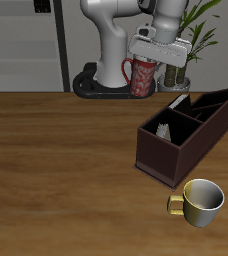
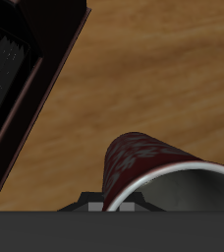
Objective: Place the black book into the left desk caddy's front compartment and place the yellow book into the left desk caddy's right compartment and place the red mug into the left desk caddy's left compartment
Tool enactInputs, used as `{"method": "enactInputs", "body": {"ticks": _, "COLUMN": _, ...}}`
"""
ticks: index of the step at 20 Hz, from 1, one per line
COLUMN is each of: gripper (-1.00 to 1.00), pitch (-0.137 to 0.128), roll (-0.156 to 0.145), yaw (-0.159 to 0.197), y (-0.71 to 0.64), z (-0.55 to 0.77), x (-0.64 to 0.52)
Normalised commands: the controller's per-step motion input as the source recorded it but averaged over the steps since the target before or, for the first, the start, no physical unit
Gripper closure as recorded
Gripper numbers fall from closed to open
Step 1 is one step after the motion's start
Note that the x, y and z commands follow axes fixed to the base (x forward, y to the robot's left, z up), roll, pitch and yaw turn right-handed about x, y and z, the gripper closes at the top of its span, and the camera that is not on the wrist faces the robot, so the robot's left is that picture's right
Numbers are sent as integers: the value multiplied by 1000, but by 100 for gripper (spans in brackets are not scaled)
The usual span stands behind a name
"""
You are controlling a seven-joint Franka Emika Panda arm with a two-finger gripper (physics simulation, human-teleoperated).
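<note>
My gripper (image 1: 146,66) is shut on the red mug (image 1: 143,77), which hangs in the air above the table's back part, a little behind the left desk caddy (image 1: 172,157) and beside it. In the wrist view the mug's mottled red wall and grey inside (image 2: 155,174) fill the foreground, with the caddy's dark wall (image 2: 40,89) off to one side. The yellow book (image 1: 166,130) stands in the caddy's section nearest the table's front. A black book (image 1: 196,101) leans in a section farther back, and it also shows as a glossy dark slab (image 2: 4,59).
A yellow and white mug (image 1: 201,201) stands near the table's front edge, in front of the caddy. The robot's base (image 1: 106,80) and a potted plant (image 1: 191,45) sit behind the held mug.
</note>
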Motion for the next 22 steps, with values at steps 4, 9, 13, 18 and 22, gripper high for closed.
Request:
{"method": "enactInputs", "body": {"ticks": 4, "gripper": 100, "pitch": 35, "roll": 46, "yaw": -45, "y": 511, "z": 214, "x": -247}}
{"method": "enactInputs", "body": {"ticks": 9, "gripper": 100, "pitch": 7, "roll": 20, "yaw": 27, "y": 309, "z": 124, "x": -45}}
{"method": "enactInputs", "body": {"ticks": 13, "gripper": 100, "pitch": 5, "roll": 1, "yaw": 18, "y": 445, "z": 329, "x": 97}}
{"method": "enactInputs", "body": {"ticks": 18, "gripper": 100, "pitch": -7, "roll": 30, "yaw": 36, "y": 361, "z": 190, "x": 17}}
{"method": "enactInputs", "body": {"ticks": 22, "gripper": 100, "pitch": -15, "roll": 4, "yaw": 35, "y": 274, "z": 143, "x": 141}}
